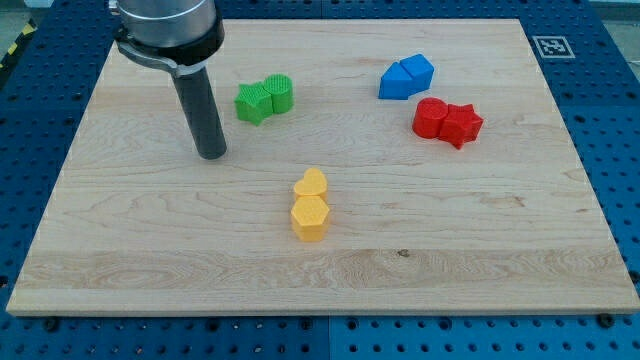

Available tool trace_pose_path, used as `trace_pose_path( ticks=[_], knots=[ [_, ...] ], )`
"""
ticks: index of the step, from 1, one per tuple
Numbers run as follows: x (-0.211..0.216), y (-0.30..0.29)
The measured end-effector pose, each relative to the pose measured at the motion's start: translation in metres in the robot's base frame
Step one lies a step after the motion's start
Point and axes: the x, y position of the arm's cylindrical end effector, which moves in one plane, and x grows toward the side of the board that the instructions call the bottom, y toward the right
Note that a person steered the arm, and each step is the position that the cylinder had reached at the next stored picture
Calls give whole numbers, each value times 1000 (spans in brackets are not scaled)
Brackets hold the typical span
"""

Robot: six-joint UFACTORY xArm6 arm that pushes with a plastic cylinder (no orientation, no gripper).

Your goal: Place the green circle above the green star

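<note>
Green circle (281, 93) sits touching the green star (254, 102) on the star's right side, near the view's top-left; my tip (212, 155) rests on the tabletop (480, 250) below-left of the pair, apart from both. The end effector is a bare rod w/ nothing to open & nothing held, so to do this well I'd go round to the circle's lower right & nudge it up & left w/o bumping the star. No brand or readable text; only a black-&-white fiducial marker (548, 46) at the top-right corner.

Bright, even overhead light, sharp focus throughout. Blocks cast only soft, short shadows on the counter (480, 230). No glare, no blur; slight perspective taper toward far edge.
</note>
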Motion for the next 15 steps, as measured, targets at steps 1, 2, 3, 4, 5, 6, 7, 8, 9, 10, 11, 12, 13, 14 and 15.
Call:
trace_pose_path(
  ticks=[1,2,3,4,5,6,7,8,9,10,11,12,13,14,15],
  knots=[
    [0,5],
    [0,55],
    [0,113],
    [0,114],
    [-9,114],
    [-42,116],
    [-72,120],
    [-75,122],
    [-96,125],
    [-109,124],
    [-109,127],
    [-97,131],
    [-88,131],
    [-81,128],
    [-66,110]
  ],
)
